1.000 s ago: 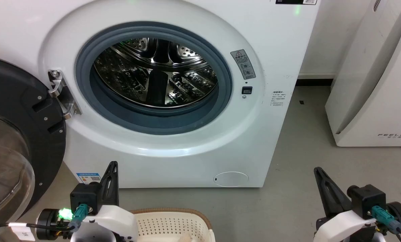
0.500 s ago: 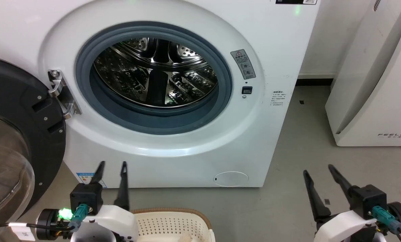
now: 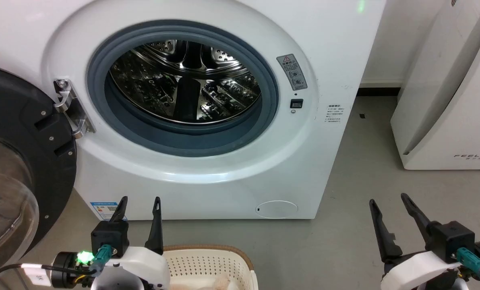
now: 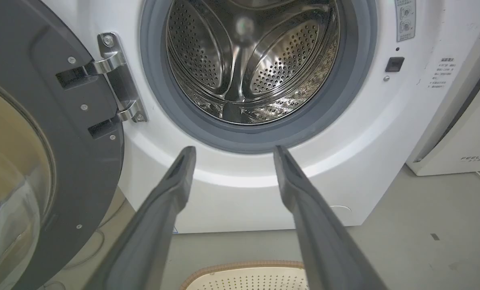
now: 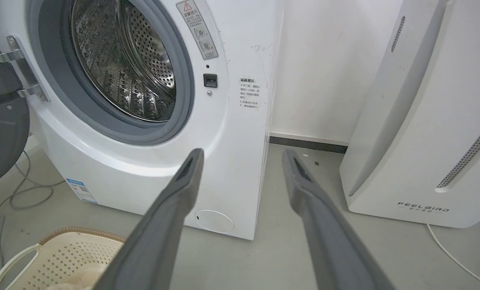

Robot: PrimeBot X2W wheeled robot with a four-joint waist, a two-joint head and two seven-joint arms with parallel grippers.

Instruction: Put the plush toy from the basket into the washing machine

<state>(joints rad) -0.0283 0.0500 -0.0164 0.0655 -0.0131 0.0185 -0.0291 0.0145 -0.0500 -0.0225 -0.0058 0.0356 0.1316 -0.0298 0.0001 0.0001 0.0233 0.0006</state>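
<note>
Our left gripper (image 3: 140, 199) and right gripper (image 3: 387, 198) each hold their fingers (image 3: 156, 225) apart, gripping and touching nothing. The plush toy (image 3: 223, 282) lies in the basket (image 3: 207, 247) on the floor (image 3: 344, 241), before the open washing machine (image 3: 336, 52).

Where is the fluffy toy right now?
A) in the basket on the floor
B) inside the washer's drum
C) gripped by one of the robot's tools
A: the beige plush toy lies in the basket; the washing machine has an empty drum, and the left tool and right tool are open, holding nothing.
</note>
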